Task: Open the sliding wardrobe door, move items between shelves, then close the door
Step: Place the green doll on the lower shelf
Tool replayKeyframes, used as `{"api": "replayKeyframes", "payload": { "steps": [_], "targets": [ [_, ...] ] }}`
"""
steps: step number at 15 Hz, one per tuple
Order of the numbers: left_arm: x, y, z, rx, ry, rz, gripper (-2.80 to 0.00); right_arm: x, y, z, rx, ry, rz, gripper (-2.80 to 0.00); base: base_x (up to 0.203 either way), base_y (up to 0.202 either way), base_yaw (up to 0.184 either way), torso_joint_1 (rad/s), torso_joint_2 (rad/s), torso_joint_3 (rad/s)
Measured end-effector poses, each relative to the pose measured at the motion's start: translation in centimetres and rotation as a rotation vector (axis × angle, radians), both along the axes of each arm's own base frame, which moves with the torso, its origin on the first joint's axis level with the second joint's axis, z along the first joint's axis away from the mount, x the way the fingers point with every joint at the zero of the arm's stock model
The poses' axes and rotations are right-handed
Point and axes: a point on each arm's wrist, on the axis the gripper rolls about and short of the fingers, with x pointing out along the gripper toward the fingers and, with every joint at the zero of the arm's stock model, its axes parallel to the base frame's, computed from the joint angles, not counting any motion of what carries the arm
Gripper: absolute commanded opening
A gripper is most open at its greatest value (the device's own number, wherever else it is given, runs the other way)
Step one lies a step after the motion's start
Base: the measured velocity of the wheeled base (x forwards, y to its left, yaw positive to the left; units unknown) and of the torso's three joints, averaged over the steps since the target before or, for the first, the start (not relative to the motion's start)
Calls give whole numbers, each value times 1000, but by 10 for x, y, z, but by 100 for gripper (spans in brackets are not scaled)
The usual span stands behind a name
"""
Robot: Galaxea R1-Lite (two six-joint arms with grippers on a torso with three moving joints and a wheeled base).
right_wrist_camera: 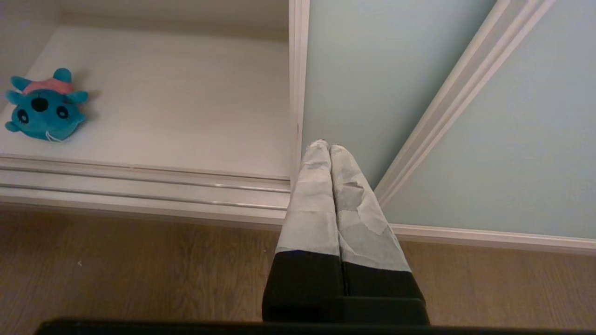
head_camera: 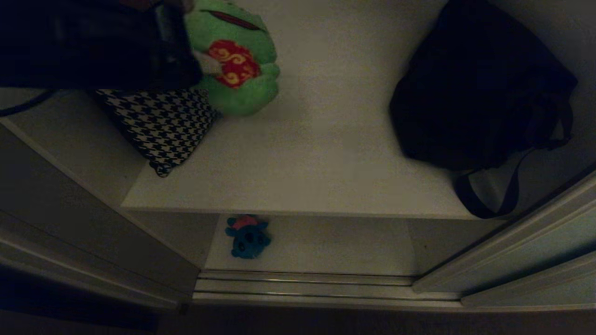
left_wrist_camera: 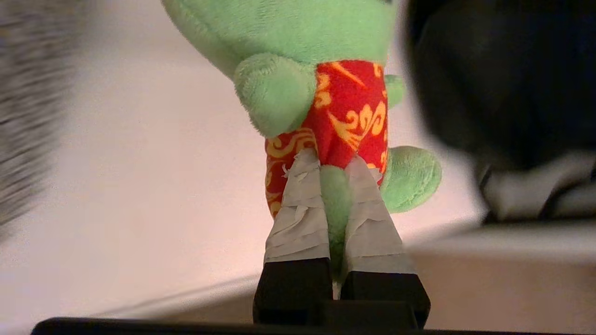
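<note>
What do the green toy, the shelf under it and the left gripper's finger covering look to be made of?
Green toy: soft plush, fuzzy nap; the red shorts look like printed fabric. Upper shelf: smooth matte white board, likely laminate. Left gripper, closed on the toy's leg: fingers wrapped in pale, wrinkled tape or cloth, over black bases.

Domestic setting, likely a bedroom: built-in wardrobe with pale sliding wardrobe door [right_wrist_camera: 419, 70] on floor tracks, white shelves [head_camera: 326, 153], wood-look floor [right_wrist_camera: 116, 270]. Contents: 2 plush toys, houndstooth cushion [head_camera: 160, 125], black strapped bag [head_camera: 479, 88].
</note>
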Motion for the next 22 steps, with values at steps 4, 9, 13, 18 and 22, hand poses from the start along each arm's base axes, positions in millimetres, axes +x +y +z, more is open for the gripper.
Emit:
{"api": "replayKeyframes", "payload": {
  "steps": [4,9,13,18,22],
  "targets": [
    [-90,65,-55,152,22,82,-280,0,0,0,0,0,0,-280,0,0,0,0,0,0],
    [-195,104,-161,217,12,216,-280,0,0,0,0,0,0,-280,0,0,0,0,0,0],
    [-231,104,-252,259,-28,269,-280,0,0,0,0,0,0,-280,0,0,0,0,0,0],
    [-225,104,-297,264,-127,358,-280,0,0,0,0,0,0,-280,0,0,0,0,0,0],
    [-221,105,-304,275,-179,399,-280,0,0,0,0,0,0,-280,0,0,0,0,0,0]
  ]
}}
